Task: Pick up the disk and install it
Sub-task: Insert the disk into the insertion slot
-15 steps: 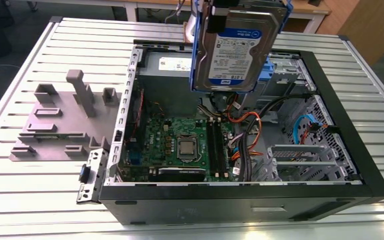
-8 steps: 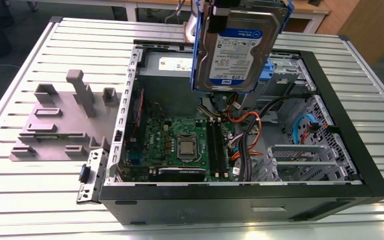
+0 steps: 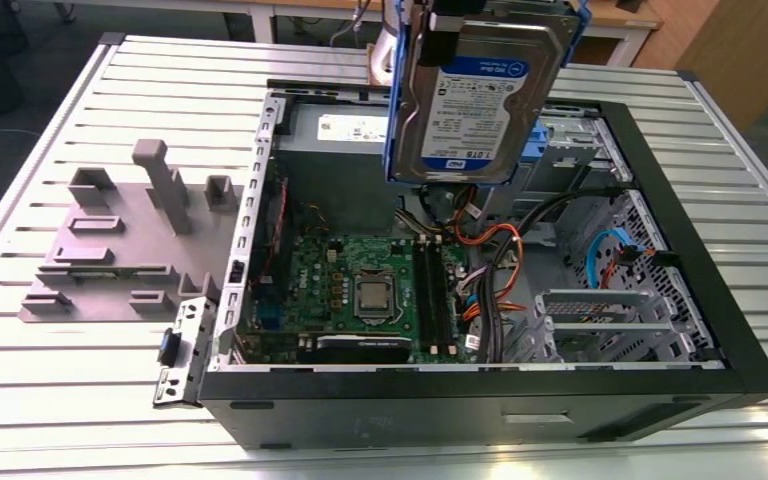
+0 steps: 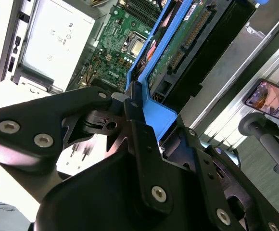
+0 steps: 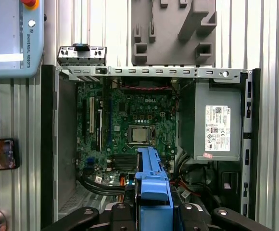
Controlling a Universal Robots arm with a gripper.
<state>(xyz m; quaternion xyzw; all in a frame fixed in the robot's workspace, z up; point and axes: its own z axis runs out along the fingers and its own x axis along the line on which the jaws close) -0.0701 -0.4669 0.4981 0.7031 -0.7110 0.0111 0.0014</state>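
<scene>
The disk [image 3: 471, 100], a silver hard drive with a white-and-blue label in a blue plastic caddy, hangs upright above the back of the open computer case [image 3: 704, 300]. My gripper [image 4: 166, 130] is shut on the caddy's blue end, with a black finger [image 4: 142, 149] pressed against each side. In the first wrist view the caddy [image 5: 153, 185] points down over the motherboard [image 5: 134, 125], with the gripper [image 5: 154, 207] clamped around it. The disk touches nothing inside the case.
Inside the case lie a grey power-supply box [image 5: 216, 125], orange and black cables [image 3: 491, 250] and a metal drive cage [image 3: 604, 320]. A grey fixture block [image 3: 117, 240] stands on the slatted table [image 3: 37, 400] at the exterior view's left. A phone [image 5: 0, 154] is held in a stand off to the side of the case.
</scene>
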